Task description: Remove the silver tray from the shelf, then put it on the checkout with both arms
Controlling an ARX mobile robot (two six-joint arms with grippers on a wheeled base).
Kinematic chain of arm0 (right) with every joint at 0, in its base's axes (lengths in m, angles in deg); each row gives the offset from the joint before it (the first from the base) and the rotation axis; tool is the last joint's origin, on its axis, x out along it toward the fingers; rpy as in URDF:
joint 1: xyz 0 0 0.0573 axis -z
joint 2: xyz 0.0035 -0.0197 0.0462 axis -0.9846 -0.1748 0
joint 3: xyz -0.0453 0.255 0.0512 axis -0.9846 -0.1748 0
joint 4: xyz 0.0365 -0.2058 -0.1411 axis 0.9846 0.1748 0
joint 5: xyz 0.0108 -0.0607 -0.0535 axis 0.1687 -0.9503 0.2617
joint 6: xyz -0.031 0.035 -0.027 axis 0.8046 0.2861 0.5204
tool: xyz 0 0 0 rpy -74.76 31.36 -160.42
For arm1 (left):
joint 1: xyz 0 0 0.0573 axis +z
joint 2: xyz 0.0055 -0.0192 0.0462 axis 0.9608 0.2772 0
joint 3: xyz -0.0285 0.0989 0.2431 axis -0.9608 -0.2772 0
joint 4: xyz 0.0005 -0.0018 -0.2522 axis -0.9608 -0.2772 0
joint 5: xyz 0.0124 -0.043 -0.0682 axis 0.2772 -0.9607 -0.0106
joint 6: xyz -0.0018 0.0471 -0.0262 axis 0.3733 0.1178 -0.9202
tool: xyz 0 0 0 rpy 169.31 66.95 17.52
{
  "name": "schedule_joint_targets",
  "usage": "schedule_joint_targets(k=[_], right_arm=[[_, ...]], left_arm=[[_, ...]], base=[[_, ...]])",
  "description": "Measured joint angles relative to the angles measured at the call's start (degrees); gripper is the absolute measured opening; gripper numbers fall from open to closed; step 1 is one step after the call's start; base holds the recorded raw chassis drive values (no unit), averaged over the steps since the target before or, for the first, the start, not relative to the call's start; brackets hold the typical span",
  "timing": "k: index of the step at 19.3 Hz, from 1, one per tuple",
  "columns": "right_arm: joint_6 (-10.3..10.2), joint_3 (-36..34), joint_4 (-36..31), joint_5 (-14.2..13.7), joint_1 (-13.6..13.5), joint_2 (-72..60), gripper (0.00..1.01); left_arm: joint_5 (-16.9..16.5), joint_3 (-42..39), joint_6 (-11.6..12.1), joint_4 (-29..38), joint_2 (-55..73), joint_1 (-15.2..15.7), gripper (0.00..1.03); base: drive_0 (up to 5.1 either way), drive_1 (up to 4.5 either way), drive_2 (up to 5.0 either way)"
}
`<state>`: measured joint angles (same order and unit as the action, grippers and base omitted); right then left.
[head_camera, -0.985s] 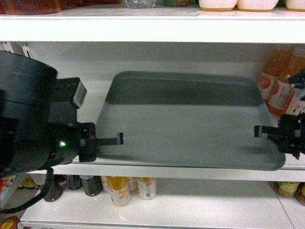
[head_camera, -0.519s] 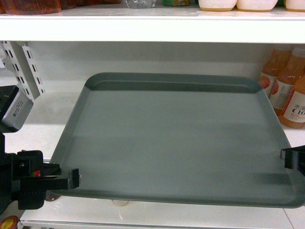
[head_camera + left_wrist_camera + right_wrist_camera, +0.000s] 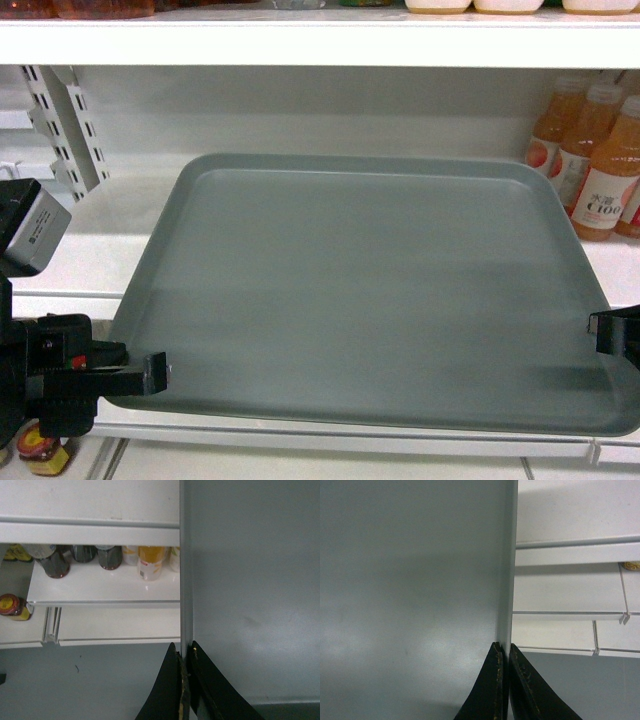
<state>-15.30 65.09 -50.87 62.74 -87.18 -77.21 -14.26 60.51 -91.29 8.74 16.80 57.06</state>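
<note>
At shelf front: silver tray [image 3: 365, 290] held across the opening, far edge over the shelf [image 3: 100, 245], near edge projecting past the front lip.
Left hand [image 3: 152, 373]: pressed together on the tray's left rim near the front corner; left wrist view shows rim pinched between both fingers [image 3: 167, 690].
Right hand [image 3: 597, 328]: mostly cut off at head-view edge; right wrist view shows fingers [image 3: 487, 690] pinching the tray's right rim.
Tray attitude: roughly level, surface bare; contact with shelf board not determinable.
Surroundings: orange juice bottles [image 3: 590, 160] just beside the tray's far right corner; slotted upright [image 3: 75, 125] near the far left corner; lower shelf with bottles [image 3: 107, 556] beneath.
Checkout: not in view.
Stage, as judged: withdrawal from shelf under way, transfer not yet begun.
Risk 1: thin-edge pinch on both sides only; unequal arm travel likely to twist the tray and slip a rim out of one hand.
Risk 2: sideways drift to the right liable to knock the juice bottles.
Risk 3: lifting too high apt to strike the board above.
Risk 4: loss of one grip means a drop onto the lower shelf.
</note>
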Motion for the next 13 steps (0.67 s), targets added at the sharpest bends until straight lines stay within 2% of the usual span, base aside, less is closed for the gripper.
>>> schedule_joint_targets(k=[13], right_arm=[[0.0,0.0,0.0,-0.1,0.0,0.0,0.02]], left_arm=[[0.0,0.0,0.0,0.0,0.0,0.0,0.03]], base=[[0.0,0.0,0.0]])
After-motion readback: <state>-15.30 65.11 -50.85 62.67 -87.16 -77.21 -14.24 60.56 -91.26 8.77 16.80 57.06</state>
